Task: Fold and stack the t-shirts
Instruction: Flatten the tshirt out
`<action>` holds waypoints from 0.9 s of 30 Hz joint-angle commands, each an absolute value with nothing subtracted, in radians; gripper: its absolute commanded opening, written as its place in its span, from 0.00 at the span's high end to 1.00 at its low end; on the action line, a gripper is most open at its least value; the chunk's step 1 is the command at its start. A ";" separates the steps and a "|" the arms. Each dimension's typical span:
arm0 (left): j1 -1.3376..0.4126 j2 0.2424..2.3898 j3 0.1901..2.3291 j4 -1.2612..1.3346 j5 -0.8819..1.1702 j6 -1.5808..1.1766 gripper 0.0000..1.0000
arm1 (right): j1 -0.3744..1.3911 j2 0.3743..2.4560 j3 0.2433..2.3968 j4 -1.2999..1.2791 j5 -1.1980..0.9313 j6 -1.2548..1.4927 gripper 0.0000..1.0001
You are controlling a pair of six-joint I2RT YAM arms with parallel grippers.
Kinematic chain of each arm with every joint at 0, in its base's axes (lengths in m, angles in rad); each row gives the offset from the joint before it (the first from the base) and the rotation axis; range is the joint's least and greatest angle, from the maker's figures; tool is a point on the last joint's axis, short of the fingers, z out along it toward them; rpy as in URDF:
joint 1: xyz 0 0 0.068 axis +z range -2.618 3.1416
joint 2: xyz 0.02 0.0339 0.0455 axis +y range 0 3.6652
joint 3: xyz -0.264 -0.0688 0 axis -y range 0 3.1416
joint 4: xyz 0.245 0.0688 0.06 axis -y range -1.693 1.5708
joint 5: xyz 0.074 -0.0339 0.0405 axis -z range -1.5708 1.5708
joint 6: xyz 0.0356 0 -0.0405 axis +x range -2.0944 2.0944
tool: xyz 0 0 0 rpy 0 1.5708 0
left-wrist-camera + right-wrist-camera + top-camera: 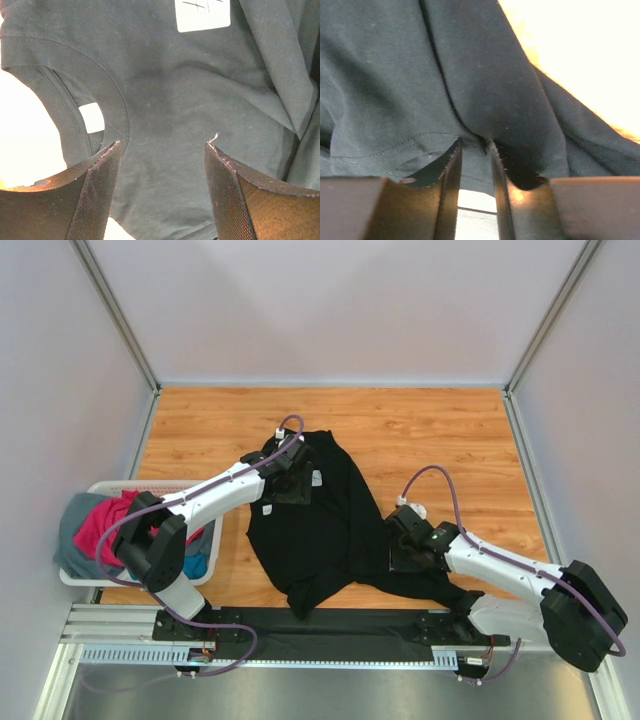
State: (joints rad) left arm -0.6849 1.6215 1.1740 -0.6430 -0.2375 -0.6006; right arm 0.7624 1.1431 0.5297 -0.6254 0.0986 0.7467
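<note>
Across the wooden table (450,440) lies the black t-shirt (320,525), rumpled. Left gripper (162,145) hovers wide open over its collar (116,100), holding nothing. Right gripper (474,142), nearly closed, seems to pinch a hem fold.

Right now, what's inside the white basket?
A crumpled pile in the basket: grey t-shirt on the left, magenta-pink t-shirt in the middle, blue t-shirt at the right. The left arm covers part of it; anything beneath the pile is hidden.

black t-shirt (190,90): matt soft cloth, stitched hem | my fingers (95,200): rough cross-hatched pads | surface (430,430): smooth wood grain | basket (110,485): white plastic
</note>
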 commanded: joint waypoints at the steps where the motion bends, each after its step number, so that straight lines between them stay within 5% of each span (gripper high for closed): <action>1: -0.681 1.588 1.187 -0.624 -0.233 -0.604 0.26 | 0.753 1.131 0.509 -0.552 0.114 0.735 0.73; 6: -0.681 1.582 1.192 -0.640 -0.250 -0.603 0.26 | 0.750 1.117 0.543 -0.572 0.117 0.723 1.00; 16: -0.658 1.580 1.285 -0.669 -0.259 -0.561 0.25 | 0.750 0.962 0.799 -0.860 0.328 0.693 1.00; 27: -0.440 1.745 1.607 -0.620 -0.097 -0.511 0.24 | 0.733 0.949 0.884 -0.862 0.500 0.630 1.00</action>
State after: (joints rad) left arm -0.4839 1.6669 1.4734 -0.6636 -0.1688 -0.5491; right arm 0.7383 0.9077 0.8608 -0.8448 0.4240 0.6563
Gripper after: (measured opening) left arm 0.758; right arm 0.011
